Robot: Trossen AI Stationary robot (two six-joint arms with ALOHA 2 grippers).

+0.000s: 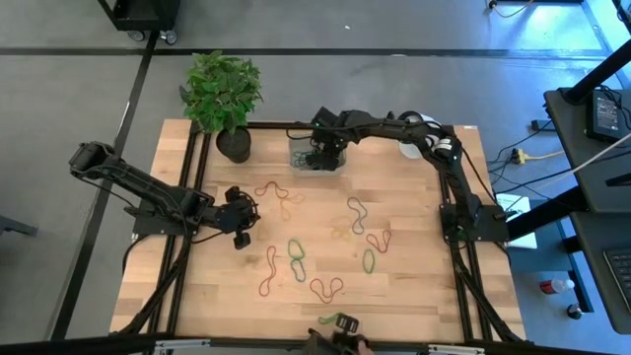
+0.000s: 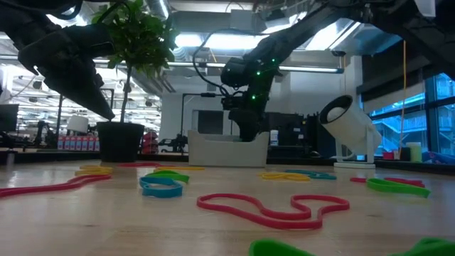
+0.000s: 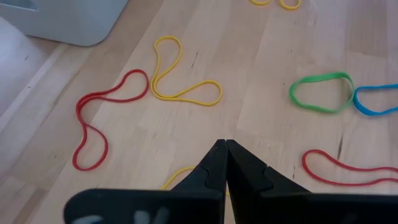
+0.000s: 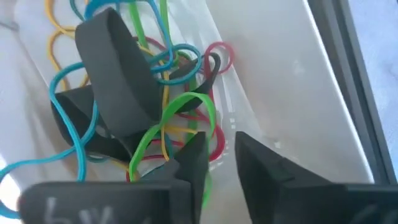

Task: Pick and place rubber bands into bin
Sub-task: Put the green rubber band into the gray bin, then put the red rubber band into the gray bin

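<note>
Right gripper (image 4: 221,158) hangs inside the bin (image 4: 292,81), jaws parted, a green rubber band (image 4: 180,118) draped just beside its fingertips atop the pile. Left gripper (image 3: 225,149), pinched shut and empty, hovers nearest the loose table bands.

A wooden table (image 2: 213,235) is stretching away at eye level, scattered with rubber bands (image 2: 274,208) in red, green, blue and yellow. At the far edge a pale bin (image 2: 227,151) is sitting, with a dark arm's gripper (image 2: 250,131) dipping into it from above. A potted plant (image 2: 121,139) is standing left of the bin, and a white round camera (image 2: 348,124) right of it.
</note>
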